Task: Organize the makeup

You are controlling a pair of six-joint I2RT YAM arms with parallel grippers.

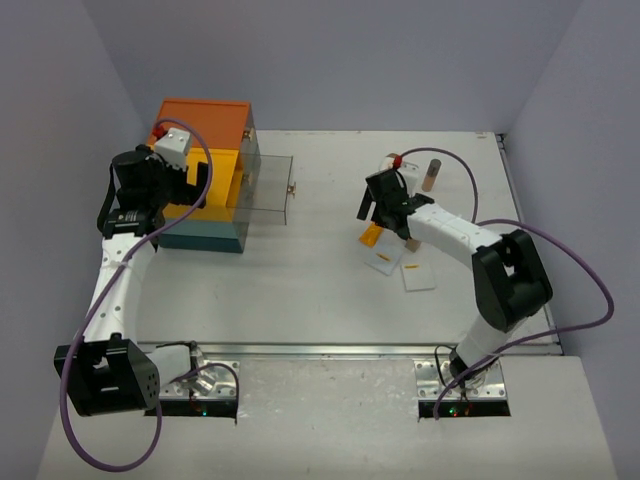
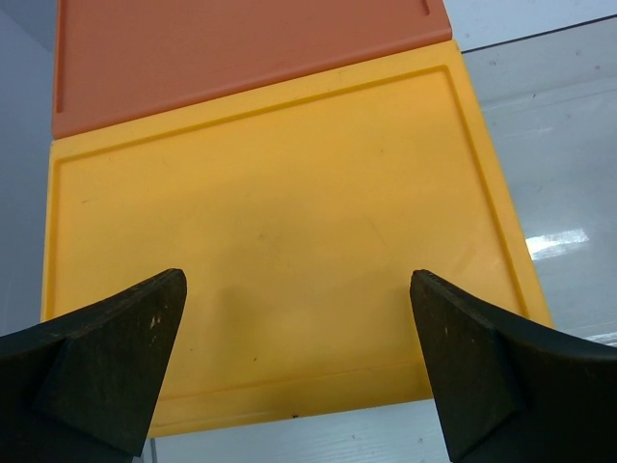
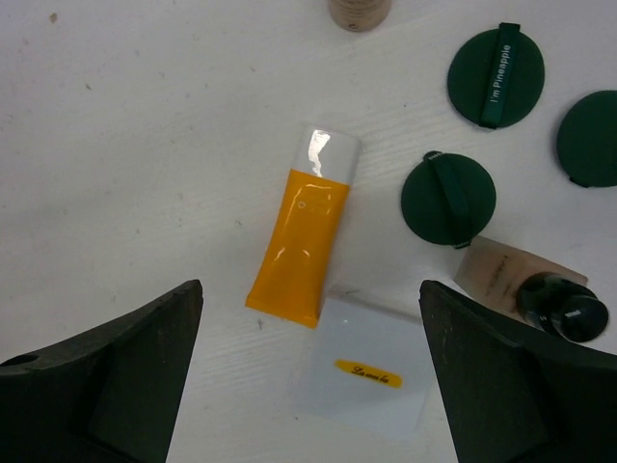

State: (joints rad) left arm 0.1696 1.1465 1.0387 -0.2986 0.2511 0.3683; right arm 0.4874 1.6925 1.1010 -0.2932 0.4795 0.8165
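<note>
The left claw (image 2: 297, 280) hangs wide open and empty over the yellow lid of the drawer box (image 1: 205, 120), whose clear drawer (image 1: 265, 185) stands pulled out; whether anything lies in it I cannot tell. The right claw (image 3: 308, 285) is also spread wide and holds nothing, poised above the orange tube (image 3: 301, 236), which lies flat on the table (image 3: 145, 145). Picking up this tube looks like the step in hand. To do it well, I would come straight down with a finger on each long side and close on the orange body rather than the clear cap, keeping the right finger off the white packet (image 3: 362, 371) that meets the tube's crimped end. Right of these lie three green discs (image 3: 448, 198), the far one cut off by the edge, and a tan bottle (image 3: 501, 275) half behind the finger. Another bottle (image 3: 360, 12) is cropped at the top, and the green discs are puffs
</note>
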